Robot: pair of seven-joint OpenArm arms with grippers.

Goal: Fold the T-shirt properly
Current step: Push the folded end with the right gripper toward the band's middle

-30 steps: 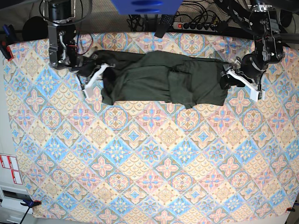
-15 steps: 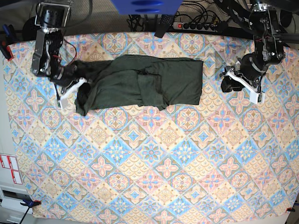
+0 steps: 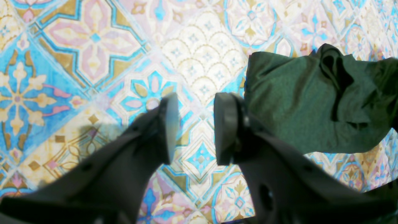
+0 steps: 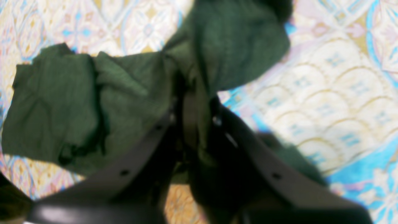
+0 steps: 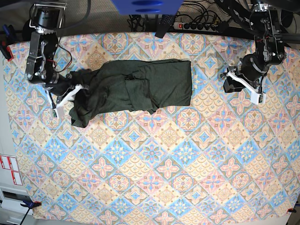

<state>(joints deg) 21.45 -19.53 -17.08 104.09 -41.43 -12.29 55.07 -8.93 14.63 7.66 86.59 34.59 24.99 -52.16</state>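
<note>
Olive knit T-shirt bunched on worktop, one end pinched in right hand. Left hand part-open, empty, shirt well apart. Step: repositioning; next, fold held end over.

A patterned tablecloth covers the whole work surface, printed with diamond tiles in blue, pink, cream and ochre. Beyond its far edge a black power strip lies among dark cables, and a blue object hangs over the middle of that edge. At the cloth's near-left corner sit white labels with red print and a clamp. Light is even and bright.
</note>
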